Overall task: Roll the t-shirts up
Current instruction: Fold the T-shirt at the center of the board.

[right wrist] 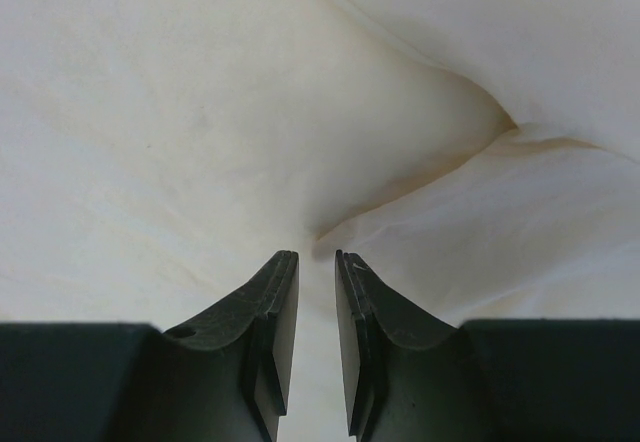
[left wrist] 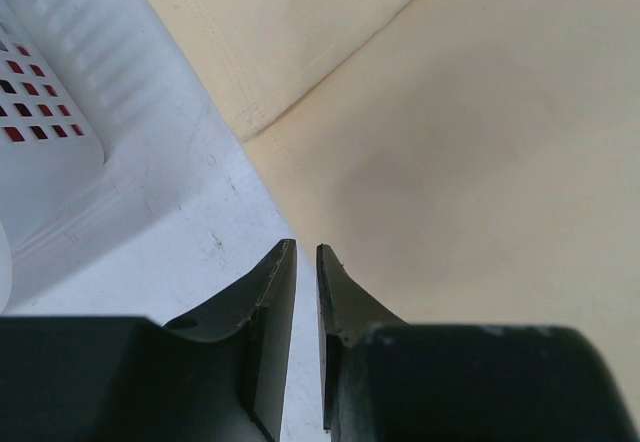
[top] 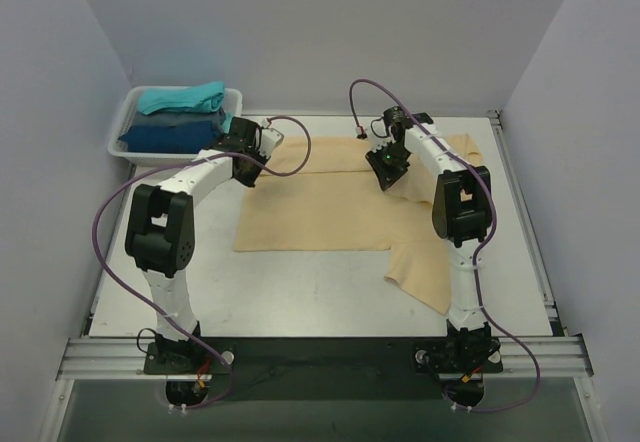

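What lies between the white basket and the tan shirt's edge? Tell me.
Only bare white table, in the left wrist view; left claw hangs over that strip, beside the tan shirt and basket.

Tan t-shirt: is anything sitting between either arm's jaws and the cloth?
Nothing visible. The left gripper hangs over the tan t-shirt at its left edge, beside the white basket; the right gripper is right above a fold. Both sets of jaws are nearly closed and empty.

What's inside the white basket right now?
The white basket holds folded shirts: a teal bundle at the back, a grey one in the middle and a dark blue one in front. The left wrist view shows red through the mesh holes. Anything lower is covered by these bundles.
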Robot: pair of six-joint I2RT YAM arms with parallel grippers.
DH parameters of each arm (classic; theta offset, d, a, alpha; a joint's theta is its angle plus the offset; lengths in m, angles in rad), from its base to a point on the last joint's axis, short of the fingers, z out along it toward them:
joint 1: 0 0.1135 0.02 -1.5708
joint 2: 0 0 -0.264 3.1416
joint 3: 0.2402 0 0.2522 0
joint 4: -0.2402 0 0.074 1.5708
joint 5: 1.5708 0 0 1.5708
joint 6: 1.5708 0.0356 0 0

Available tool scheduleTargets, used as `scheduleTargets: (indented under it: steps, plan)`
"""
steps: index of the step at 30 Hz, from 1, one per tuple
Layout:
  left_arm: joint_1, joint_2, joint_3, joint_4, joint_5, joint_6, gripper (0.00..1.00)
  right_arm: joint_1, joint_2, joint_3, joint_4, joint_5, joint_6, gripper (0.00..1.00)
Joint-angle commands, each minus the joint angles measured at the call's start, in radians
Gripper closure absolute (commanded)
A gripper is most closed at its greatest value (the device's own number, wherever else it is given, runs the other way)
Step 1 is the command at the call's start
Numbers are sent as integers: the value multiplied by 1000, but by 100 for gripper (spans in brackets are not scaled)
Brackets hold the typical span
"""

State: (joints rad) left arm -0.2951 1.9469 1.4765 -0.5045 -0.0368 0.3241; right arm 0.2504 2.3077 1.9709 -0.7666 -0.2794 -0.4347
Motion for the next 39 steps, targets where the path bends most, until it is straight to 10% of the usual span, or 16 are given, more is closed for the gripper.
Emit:
scheduleTargets:
  steps: [1, 21, 39]
  plan:
    - [-3, 4, 44, 18, -5, 1, 75, 6, 4, -9, -23, 40, -4, 77]
    - [-9, 17, 48, 21, -9, 1, 75, 7, 30, -35, -23, 59, -6, 77]
    - [-18, 18, 47, 26, -18, 3, 75, 7, -21, 31, -31, -105, 22, 100]
